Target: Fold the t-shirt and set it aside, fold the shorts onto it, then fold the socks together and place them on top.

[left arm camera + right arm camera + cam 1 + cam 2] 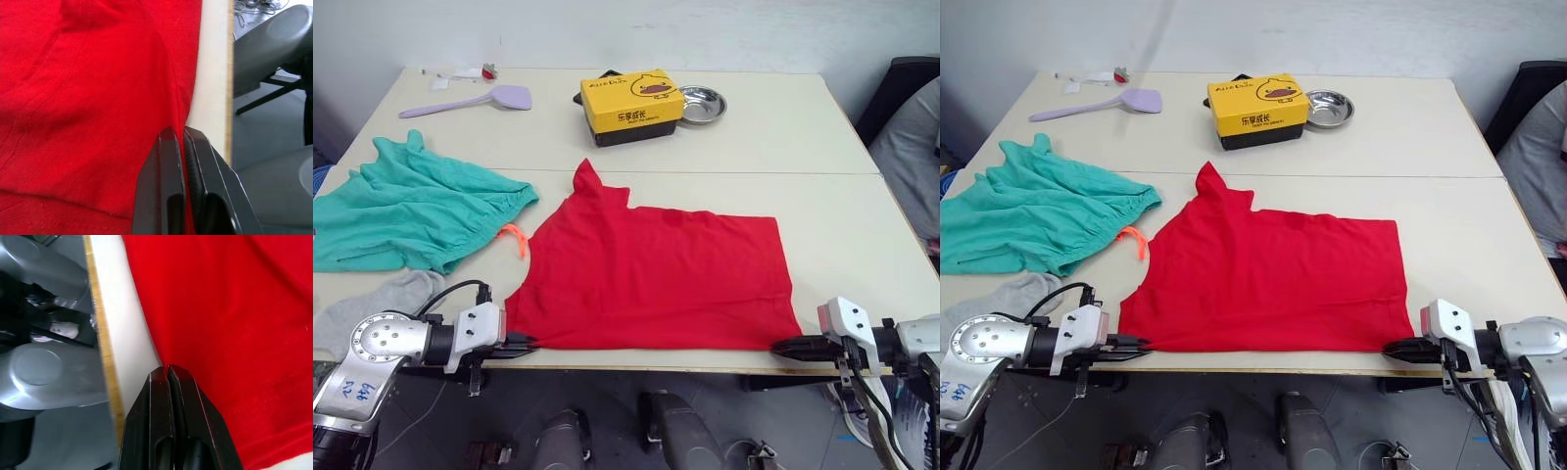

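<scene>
The red t-shirt (651, 279) lies flat near the table's front edge, one sleeve sticking up toward the back. My left gripper (524, 342) is shut on its front left corner; the wrist view shows red cloth (98, 98) pinched between the black fingers. At the front right corner my right gripper (785, 346) is shut on the t-shirt's edge (220, 333). The teal shorts (406, 211) lie crumpled at the left with an orange drawstring (516, 236) showing. Grey socks (382, 304) lie at the front left, beside my left arm.
At the back stand a yellow box (631, 106), a metal bowl (702, 104) and a lilac spatula (475, 100). A seam (754, 173) joins two tabletops. A person in grey (913, 157) sits at the right. The table's front edge (656, 359) runs just under both grippers.
</scene>
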Robot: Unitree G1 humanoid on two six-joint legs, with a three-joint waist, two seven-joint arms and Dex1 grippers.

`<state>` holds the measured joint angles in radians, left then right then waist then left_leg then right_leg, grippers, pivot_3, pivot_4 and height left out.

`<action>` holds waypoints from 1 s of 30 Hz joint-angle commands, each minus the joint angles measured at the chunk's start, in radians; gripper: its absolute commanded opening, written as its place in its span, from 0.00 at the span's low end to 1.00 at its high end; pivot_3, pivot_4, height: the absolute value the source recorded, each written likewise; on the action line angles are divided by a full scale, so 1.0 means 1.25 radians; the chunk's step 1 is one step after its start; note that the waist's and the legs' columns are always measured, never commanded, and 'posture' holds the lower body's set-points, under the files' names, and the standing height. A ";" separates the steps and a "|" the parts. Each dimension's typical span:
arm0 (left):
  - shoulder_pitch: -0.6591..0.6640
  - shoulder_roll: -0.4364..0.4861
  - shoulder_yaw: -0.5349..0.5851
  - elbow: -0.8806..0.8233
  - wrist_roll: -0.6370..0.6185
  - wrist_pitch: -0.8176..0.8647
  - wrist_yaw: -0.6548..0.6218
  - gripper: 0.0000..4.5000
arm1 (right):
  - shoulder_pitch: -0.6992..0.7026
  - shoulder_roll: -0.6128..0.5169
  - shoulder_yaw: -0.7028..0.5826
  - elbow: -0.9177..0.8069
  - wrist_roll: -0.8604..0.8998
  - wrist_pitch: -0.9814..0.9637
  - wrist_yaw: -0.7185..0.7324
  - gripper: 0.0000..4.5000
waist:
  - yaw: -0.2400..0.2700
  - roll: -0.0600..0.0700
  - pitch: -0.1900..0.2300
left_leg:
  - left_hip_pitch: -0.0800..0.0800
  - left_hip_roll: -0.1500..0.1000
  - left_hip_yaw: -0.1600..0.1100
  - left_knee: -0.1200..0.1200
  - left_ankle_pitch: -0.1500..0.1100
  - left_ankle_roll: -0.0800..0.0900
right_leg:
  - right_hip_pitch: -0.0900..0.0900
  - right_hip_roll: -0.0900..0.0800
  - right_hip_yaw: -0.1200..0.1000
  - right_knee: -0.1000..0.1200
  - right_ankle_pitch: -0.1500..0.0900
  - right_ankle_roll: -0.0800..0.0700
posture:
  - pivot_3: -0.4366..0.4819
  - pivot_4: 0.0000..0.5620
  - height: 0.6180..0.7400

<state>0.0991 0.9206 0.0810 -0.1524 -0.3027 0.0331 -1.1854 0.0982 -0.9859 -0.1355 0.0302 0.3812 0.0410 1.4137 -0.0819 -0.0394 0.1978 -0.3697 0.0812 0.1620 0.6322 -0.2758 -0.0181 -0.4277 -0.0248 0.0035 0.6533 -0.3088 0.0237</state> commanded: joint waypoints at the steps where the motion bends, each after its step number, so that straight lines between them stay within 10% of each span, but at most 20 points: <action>1: 0.037 0.024 0.031 -0.022 -0.009 0.003 -0.017 0.01 | 0.050 -0.019 -0.044 -0.052 0.021 0.019 0.003 0.01 | 0.000 0.000 0.000 | 0.000 0.000 0.000 0.000 0.000 0.000 | 0.000 0.000 0.000 0.000 0.000 0.000 | 0.48 0.27 1.00; 11: 0.037 0.035 0.069 -0.039 -0.057 0.068 -0.014 0.12 | 0.072 0.001 -0.069 -0.090 0.071 0.102 -0.038 0.00 | -0.001 -0.001 0.001 | 0.000 -0.001 0.000 0.000 -0.001 -0.001 | 0.000 0.000 0.000 0.000 0.000 0.000 | 0.48 0.27 1.00; 18: -0.046 0.100 0.156 -0.072 -0.233 0.351 -0.018 0.59 | 0.082 -0.066 -0.161 -0.177 0.215 0.321 -0.009 0.44 | 0.002 -0.001 0.001 | 0.000 -0.001 -0.001 0.000 0.000 0.000 | 0.000 0.000 -0.001 0.000 0.000 0.000 | 0.48 0.27 1.00; 23: -0.310 0.061 0.106 0.063 -0.280 0.494 0.027 0.97 | -0.133 -0.072 -0.143 -0.043 0.223 0.414 -0.079 0.85 | 0.002 -0.002 0.001 | 0.000 -0.002 -0.001 0.002 0.000 0.000 | 0.001 0.000 0.000 -0.001 0.000 0.001 | 0.48 0.27 1.00; 25: -0.424 0.026 0.057 0.161 -0.230 0.507 0.063 1.00 | -0.241 -0.047 -0.106 0.038 0.195 0.429 -0.112 0.99 | 0.001 -0.002 0.001 | -0.001 -0.004 -0.001 0.003 0.001 -0.001 | 0.001 -0.001 0.001 -0.001 0.001 0.000 | 0.48 0.27 1.00; 30: -0.686 -0.095 -0.038 0.468 -0.081 0.438 0.156 1.00 | -0.477 0.033 0.010 0.258 0.062 0.395 -0.191 0.99 | -0.001 -0.003 0.001 | -0.001 -0.005 -0.001 0.004 0.004 0.003 | 0.000 0.000 0.001 0.001 0.004 0.004 | 0.48 0.27 1.00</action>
<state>-0.7051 0.8170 0.0423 0.3581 -0.4473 0.6229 -1.0215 -0.4550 -0.9506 -0.1416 0.2935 0.5150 0.5724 1.2072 -0.0825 -0.0434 0.1992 -0.3741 0.0750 0.1609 0.6367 -0.2701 -0.0144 -0.4302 -0.0255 0.0053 0.6544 -0.3039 0.0295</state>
